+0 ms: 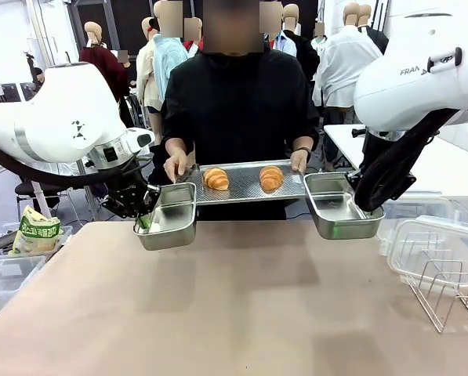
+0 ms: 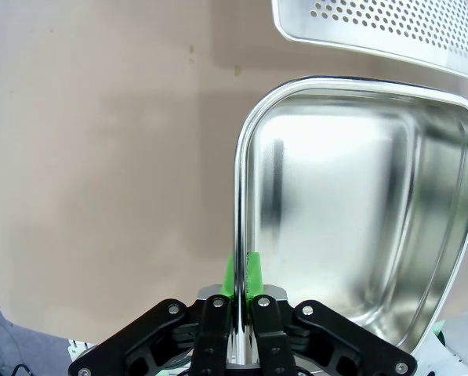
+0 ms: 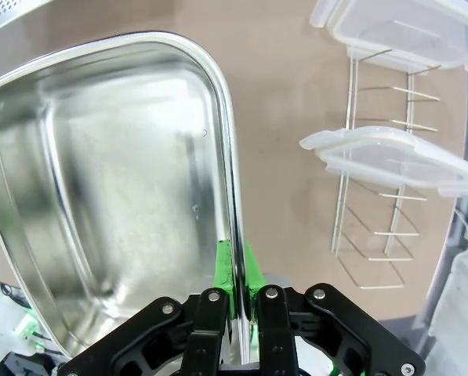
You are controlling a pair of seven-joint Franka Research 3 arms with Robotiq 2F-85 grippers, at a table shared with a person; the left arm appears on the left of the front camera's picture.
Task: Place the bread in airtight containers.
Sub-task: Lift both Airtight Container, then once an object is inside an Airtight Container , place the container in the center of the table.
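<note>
1. Two golden-brown ridged croissants [image 1: 215, 178] [image 1: 271, 178] lie on the person's perforated steel tray [image 1: 245, 188], between our tins.
2. Our left gripper [image 2: 241, 274] clamps the rim of one shiny rectangular steel tin [image 2: 351, 235]; our right gripper [image 3: 235, 270] clamps the second steel tin [image 3: 116, 196].
3. We should hold both level, mouths up, beside the tray.

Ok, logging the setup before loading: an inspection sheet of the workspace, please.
Surface: tan table, middle bare.
Job's things: two croissants on the perforated tray; left tin and right tin empty; clear lids on the wire rack.
Clutter: printed bag at the left edge.
Grippers: left gripper shut on the left tin's rim; right gripper shut on the right tin's rim.
Cables: black hose along the left arm.
Surroundings: a person holds the tray at the far side.
</note>
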